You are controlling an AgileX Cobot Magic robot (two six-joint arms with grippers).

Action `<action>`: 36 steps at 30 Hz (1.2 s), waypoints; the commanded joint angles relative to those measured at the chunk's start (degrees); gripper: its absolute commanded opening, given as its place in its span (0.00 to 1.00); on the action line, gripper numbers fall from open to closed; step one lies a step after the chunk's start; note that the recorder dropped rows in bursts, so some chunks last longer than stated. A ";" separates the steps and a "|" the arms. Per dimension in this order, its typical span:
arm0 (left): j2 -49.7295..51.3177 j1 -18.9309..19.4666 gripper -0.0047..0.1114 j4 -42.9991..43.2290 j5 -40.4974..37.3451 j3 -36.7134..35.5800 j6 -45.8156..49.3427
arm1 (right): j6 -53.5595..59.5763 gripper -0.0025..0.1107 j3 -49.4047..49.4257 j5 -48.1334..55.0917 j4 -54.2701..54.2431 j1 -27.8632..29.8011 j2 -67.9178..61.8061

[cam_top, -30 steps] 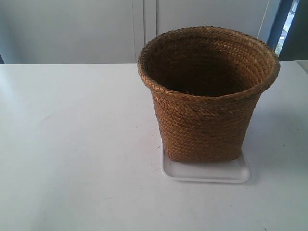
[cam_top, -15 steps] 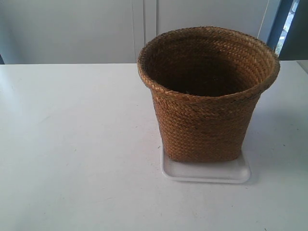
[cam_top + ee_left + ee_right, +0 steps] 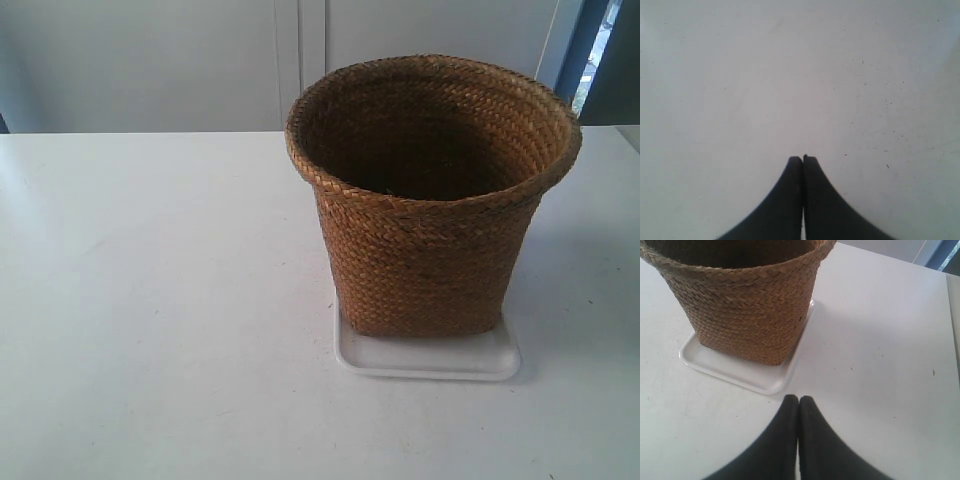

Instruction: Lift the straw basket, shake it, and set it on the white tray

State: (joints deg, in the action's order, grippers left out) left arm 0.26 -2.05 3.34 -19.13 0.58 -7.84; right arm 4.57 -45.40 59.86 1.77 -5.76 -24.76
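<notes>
— Beginning at the left jaws: how set?

— Pressed tip to tip, clenched on nothing. Resting on bare table point(image 3: 790, 75), with nothing else close by.

— And the right jaws?

— Likewise closed tight and empty. Poised well above the table, near the straw basket point(image 3: 747, 315) but apart from it, not touching.

— Further out, then. Where to find the basket?

— Standing upright on the white tray point(image 3: 740, 374), with its base inside the low rim and a strip of bare tray on show along the near side. From the exterior camera, placed right of the table's middle, with wide open table to the left. Seemingly empty inside, though too dark at the bottom to tell.

— Which step in hand, judging by that?

— Probably the last one, and done: set on the tray, with no grip anywhere. Impossible to confirm any lifting or shaking from this alone.

— So what to do next?

— Most likely nothing beyond keeping both arms clear and avoiding a nudge to the flared rim. If yet to lift instead: open the right jaws wide, rise to the rim, pinch the braided wall, and raise straight up so as not to drag the tray along.
</notes>
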 commanded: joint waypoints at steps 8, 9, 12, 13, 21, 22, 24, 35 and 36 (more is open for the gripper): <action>-0.26 0.19 0.04 -0.05 -1.34 -0.58 -0.29 | -0.27 0.02 0.29 -0.02 0.15 0.19 0.13; -0.26 0.19 0.04 -0.05 -1.34 -0.58 -0.29 | -0.27 0.02 0.29 -0.02 0.15 0.19 0.13; -0.26 0.19 0.04 -0.05 -1.34 -0.58 -0.29 | -0.27 0.02 0.29 -0.02 0.15 0.19 0.13; -0.26 0.19 0.04 -0.05 -1.34 -0.58 -0.29 | -0.27 0.02 0.29 -0.02 0.15 0.19 0.13; -0.26 0.19 0.04 -0.05 -1.34 -0.58 -0.29 | -0.27 0.02 0.29 -0.02 0.15 0.19 0.13; -0.26 0.19 0.04 -0.05 -1.34 -0.58 -0.29 | -0.27 0.02 0.29 -0.02 0.15 0.19 0.13; -0.26 0.19 0.04 -0.05 -1.34 -0.58 -0.29 | -0.55 0.02 0.29 -0.14 0.15 0.19 0.80; -0.26 0.19 0.04 -0.05 -1.34 -0.58 -0.29 | -0.69 0.02 15.50 -37.62 -2.30 0.19 13.91; -0.26 0.19 0.04 -0.05 -1.34 -0.58 -0.29 | -0.69 0.02 17.87 -37.87 -2.30 0.19 15.12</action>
State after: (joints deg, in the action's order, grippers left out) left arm 0.26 -2.05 3.34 -19.13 0.58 -7.95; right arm 4.10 -32.72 25.50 0.00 -5.76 -12.24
